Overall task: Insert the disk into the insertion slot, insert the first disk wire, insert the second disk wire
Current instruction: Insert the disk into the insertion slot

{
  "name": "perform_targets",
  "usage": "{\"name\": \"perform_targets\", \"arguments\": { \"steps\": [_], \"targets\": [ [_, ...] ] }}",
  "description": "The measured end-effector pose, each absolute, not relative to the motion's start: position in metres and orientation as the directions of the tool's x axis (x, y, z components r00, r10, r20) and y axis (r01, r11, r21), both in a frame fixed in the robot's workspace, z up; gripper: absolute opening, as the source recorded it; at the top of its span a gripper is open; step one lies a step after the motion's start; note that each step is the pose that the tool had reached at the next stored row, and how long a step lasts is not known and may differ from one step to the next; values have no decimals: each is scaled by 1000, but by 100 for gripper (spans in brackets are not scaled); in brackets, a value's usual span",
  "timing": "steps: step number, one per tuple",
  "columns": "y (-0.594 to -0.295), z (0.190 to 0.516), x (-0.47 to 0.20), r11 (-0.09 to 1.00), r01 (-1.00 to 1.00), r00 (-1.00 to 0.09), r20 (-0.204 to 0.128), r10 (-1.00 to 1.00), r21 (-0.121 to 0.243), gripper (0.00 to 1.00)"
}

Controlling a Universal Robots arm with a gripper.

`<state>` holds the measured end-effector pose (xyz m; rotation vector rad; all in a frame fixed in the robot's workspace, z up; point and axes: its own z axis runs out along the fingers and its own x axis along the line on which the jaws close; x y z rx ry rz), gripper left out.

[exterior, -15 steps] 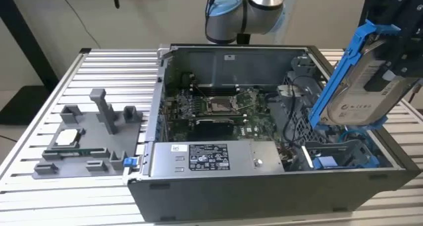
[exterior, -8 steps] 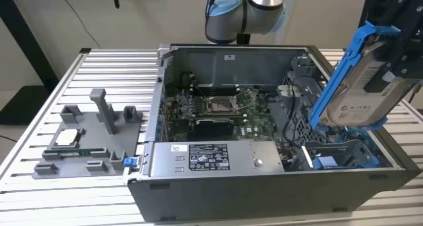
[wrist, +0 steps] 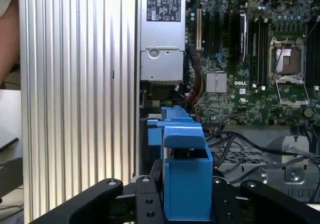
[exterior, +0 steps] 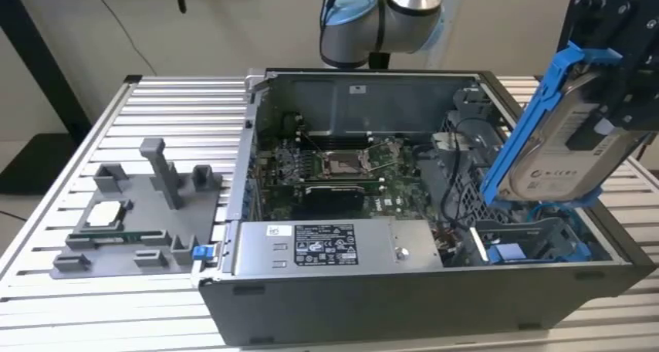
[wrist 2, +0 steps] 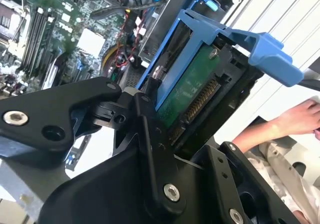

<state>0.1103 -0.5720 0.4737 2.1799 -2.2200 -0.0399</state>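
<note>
The disk (exterior: 576, 143), a silver-grey drive in a bright blue carrier, hangs tilted above the open computer case's right end, with my gripper (exterior: 615, 78) shut on it. Its green circuit board (wrist 2: 192, 86) and blue carrier (wrist 2: 225, 33) sit between my black fingers (wrist 2: 145, 119) in the second wrist view. The first wrist view shows the carrier (wrist: 185, 169) end-on in my gripper (wrist: 185, 200). Below the disk is the insertion slot (exterior: 530, 240), a grey metal bay with blue fittings in the case's front right corner. Dark cables (exterior: 453, 174) lie beside it; I cannot tell which are the disk wires.
The case holds a motherboard (exterior: 329, 167), a labelled power supply (exterior: 329, 244) and a perforated cage (exterior: 474, 113). On the slatted table at the exterior view's left stands a grey fixture (exterior: 134, 221) with a small chip (exterior: 106, 213). A person's hand (wrist 2: 300, 119) rests near the table.
</note>
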Motion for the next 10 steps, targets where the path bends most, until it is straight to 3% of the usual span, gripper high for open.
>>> {"name": "perform_targets", "arguments": {
  "steps": [10],
  "targets": [
    [-573, 469, 111, 18, -999, -18, 3, -1000, 39, 0]
  ]
}}
